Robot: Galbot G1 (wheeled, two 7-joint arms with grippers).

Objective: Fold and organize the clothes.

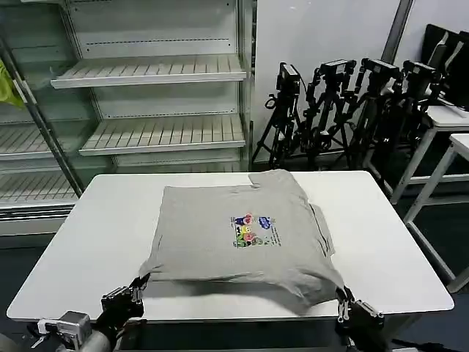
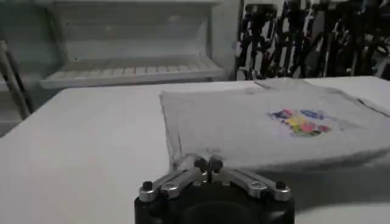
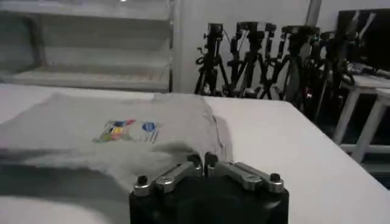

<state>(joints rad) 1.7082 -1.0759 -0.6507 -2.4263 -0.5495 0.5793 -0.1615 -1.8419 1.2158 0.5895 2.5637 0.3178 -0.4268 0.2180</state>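
Observation:
The light grey shirt [image 1: 242, 235] lies on the white table [image 1: 95, 242], its multicoloured print [image 1: 254, 230] facing up. Its near hem is lifted off the table between my two grippers, and a shadow lies beneath it. My left gripper [image 1: 138, 284] is shut on the near left corner at the table's front edge. My right gripper [image 1: 341, 299] is shut on the near right corner. In the left wrist view the left gripper [image 2: 208, 164] pinches a grey fabric fold [image 2: 189, 152]. In the right wrist view the right gripper [image 3: 203, 161] pinches the hem [image 3: 183, 149].
Empty white shelves [image 1: 157, 73] stand behind the table on the left. A cluster of black tripods [image 1: 352, 103] stands behind on the right. A second white table [image 1: 458, 147] is at the far right. A yellow-green cloth [image 1: 7, 84] hangs at the left edge.

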